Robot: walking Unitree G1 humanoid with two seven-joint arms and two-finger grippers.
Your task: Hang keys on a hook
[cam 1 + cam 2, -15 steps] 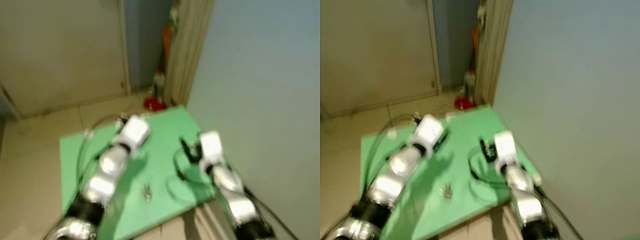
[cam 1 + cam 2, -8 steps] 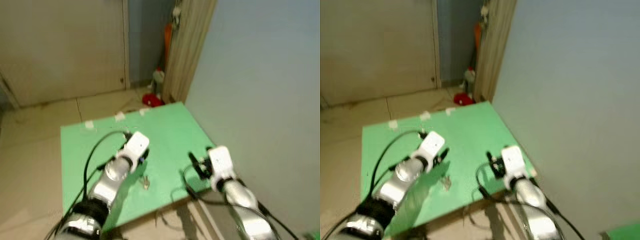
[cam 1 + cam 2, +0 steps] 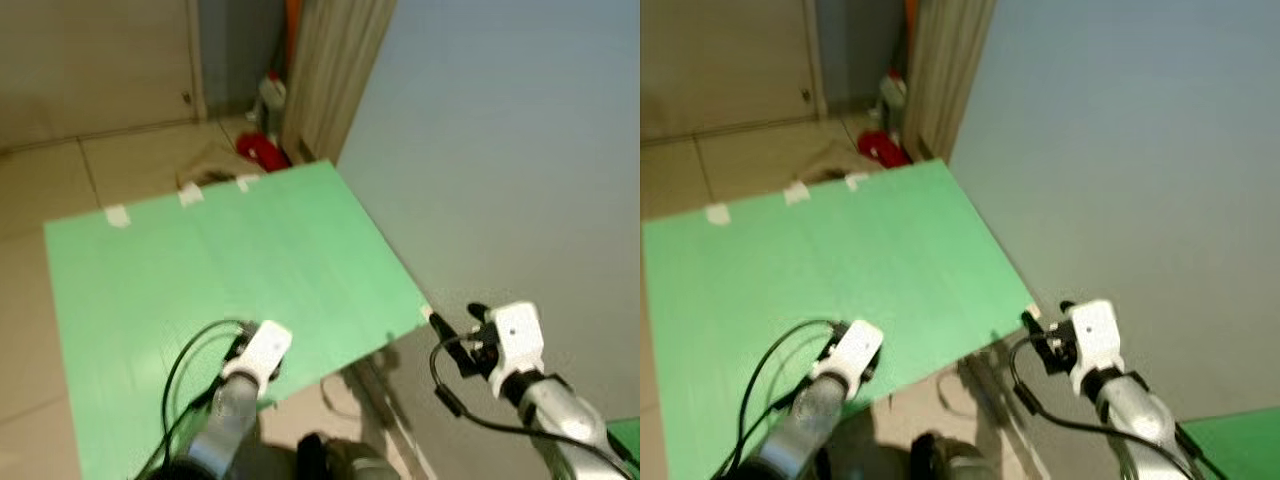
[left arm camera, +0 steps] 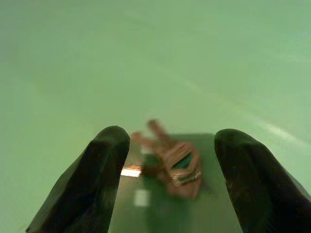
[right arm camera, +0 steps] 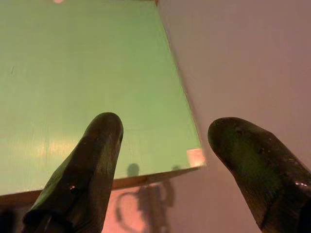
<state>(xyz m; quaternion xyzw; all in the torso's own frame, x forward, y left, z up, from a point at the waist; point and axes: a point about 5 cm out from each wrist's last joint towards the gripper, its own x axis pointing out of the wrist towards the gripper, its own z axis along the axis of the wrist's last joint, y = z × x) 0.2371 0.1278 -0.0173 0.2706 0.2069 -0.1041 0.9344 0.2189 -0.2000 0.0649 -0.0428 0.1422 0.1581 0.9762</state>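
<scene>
Pale blue wall [image 3: 520,150] takes up the whole right side of the head views, meeting a beige tiled floor [image 3: 110,160] and a wooden door [image 3: 90,50] at the far left. One green desk [image 3: 220,270] lies below, its far edge carrying three small pieces of pale tape [image 3: 117,215]; beyond its far corner, next to a ribbed beige curtain or panel [image 3: 330,70], sit a red object [image 3: 260,150] and a white bottle (too blurred to say more).

Two silver arms reach forward. The left arm is bent low over the desk's near edge, a black cable [image 3: 185,360] looping beside it, and its wrist points down at the green top. The left end effector [image 4: 167,165] has its two black fingers [image 4: 104,179] spread wide, and between them, just past the fingertips, one bunch of keys [image 4: 172,160] lies flat on the desk, coppery and blurred, touched by neither finger.

The right arm is held out past the desk's near right corner, beside the wall. The right end effector [image 5: 163,141] is likewise spread, with nothing between its fingers [image 5: 92,165]; ahead of it are the desk's edge, one taped corner and the wall.
</scene>
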